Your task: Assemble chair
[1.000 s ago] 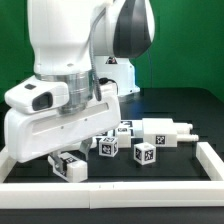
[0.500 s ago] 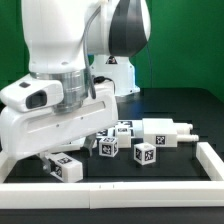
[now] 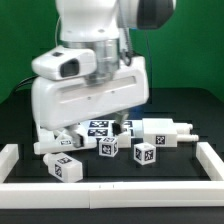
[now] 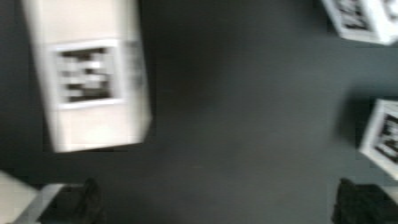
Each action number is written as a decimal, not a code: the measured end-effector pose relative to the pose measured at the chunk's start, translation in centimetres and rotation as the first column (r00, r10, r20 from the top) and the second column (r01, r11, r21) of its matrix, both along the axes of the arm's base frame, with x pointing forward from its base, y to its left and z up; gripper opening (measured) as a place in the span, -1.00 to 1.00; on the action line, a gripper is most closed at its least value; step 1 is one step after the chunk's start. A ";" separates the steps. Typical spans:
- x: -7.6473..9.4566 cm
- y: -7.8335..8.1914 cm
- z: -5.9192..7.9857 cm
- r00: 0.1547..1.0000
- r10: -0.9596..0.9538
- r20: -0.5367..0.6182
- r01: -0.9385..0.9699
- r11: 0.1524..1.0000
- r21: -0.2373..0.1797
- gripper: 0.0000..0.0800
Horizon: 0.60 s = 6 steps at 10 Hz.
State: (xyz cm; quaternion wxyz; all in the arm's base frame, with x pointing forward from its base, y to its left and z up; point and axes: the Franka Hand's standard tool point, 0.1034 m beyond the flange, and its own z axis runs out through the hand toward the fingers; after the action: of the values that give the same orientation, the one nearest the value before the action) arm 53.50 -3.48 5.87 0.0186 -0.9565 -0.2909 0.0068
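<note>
The chair is in loose white tagged pieces on the black table. In the exterior view two small cubes [image 3: 108, 147] [image 3: 144, 153] lie mid-table. A third tagged block [image 3: 66, 168] lies nearer the front. A long bar [image 3: 165, 133] lies to the exterior view's right. A tagged panel [image 3: 100, 128] sits just under the arm's hand [image 3: 90, 95], whose fingers are visible. In the wrist view my gripper [image 4: 221, 203] is open and empty over bare table. A tagged white bar [image 4: 89, 75] lies beyond one finger [image 4: 68, 200]. Two more pieces [image 4: 365, 18] [image 4: 381, 140] show at the edge.
A low white border rail [image 3: 110, 190] runs along the front and up the exterior view's right side [image 3: 212, 158]. The arm's bulk covers the back and middle of the table. A white slanted bar [image 3: 55, 144] lies below the hand on the exterior view's left.
The arm has swung toward the exterior view's right and risen a little, uncovering the pieces at the left. The chair piece that was in my gripper has been released and now lies on the table at the front left.
</note>
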 end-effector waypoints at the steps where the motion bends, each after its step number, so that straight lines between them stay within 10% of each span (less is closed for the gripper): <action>1: -1.0 1.7 -0.5 1.000 -0.016 -0.013 0.016 1.000 0.004 0.62; 6: -1.6 4.1 -0.8 0.996 -0.088 -0.022 0.088 0.996 0.005 0.62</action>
State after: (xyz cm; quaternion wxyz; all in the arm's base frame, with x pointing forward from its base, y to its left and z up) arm 51.85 0.61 5.04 0.0248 -0.9682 -0.2483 0.0157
